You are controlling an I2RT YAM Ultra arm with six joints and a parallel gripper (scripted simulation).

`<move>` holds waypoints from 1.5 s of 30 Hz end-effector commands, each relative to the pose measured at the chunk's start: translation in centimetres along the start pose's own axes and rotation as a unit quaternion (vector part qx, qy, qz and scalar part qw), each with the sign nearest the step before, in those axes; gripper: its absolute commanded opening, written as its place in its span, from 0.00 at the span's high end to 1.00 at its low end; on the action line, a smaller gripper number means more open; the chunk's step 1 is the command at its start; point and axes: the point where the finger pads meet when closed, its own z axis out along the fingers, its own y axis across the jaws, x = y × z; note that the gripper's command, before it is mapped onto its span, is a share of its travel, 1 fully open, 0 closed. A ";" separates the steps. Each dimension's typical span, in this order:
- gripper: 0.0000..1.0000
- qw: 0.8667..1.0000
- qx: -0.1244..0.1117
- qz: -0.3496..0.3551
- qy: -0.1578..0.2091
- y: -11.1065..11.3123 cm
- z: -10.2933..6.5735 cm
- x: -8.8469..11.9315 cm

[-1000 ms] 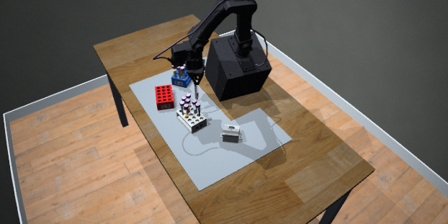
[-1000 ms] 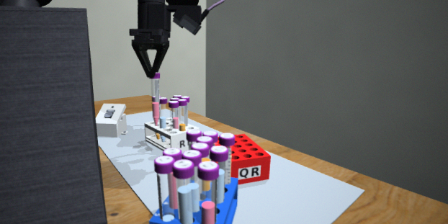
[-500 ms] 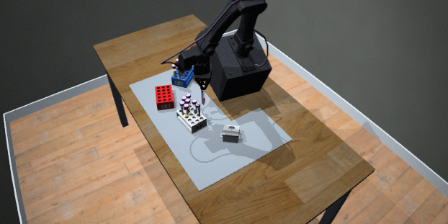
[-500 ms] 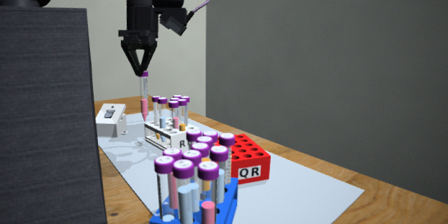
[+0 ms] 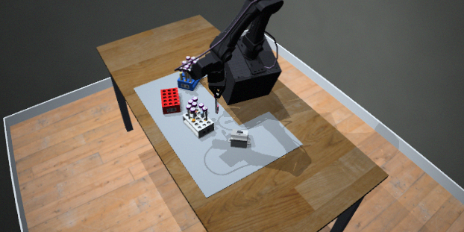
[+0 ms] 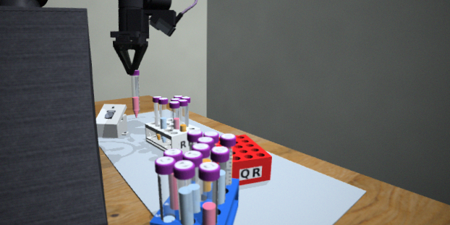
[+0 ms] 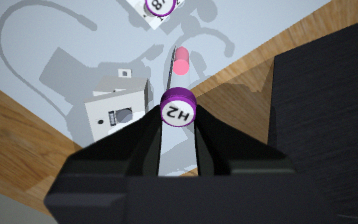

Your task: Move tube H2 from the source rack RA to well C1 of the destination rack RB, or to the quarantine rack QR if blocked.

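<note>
- The black parallel jaws (image 6: pixel 134 71) pinch the purple cap of the clear, pink-filled tube marked H2 (image 6: pixel 135 96); the tube hangs upright below them, clear of the surface.
- Below and to one side of the jaws stands the white rack RB (image 5: pixel 198 124) with several purple-capped tubes.
- Just beside the hanging tube's tip, lower down, sits a small white button box (image 6: pixel 111 120) on the grey mat (image 5: pixel 231 157).
- The red rack QR (image 5: pixel 170 100) and blue rack RA (image 5: pixel 187 83) lie farther off.

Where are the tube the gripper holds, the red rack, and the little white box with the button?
Tube H2 (image 7: pixel 178 108), wrist view, on its labelled purple cap.
Red rack QR (image 6: pixel 255 173), exterior view, on its labelled front wall.
White button box (image 5: pixel 239 137), top view, on its sloped top.
</note>
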 end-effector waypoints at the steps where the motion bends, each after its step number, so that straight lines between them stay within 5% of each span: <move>1: 1.00 1.000 0.004 0.021 -0.012 0.6 -0.4 -0.8; 45: 1.00 1.000 0.005 0.025 -0.013 4.6 -0.4 -5.9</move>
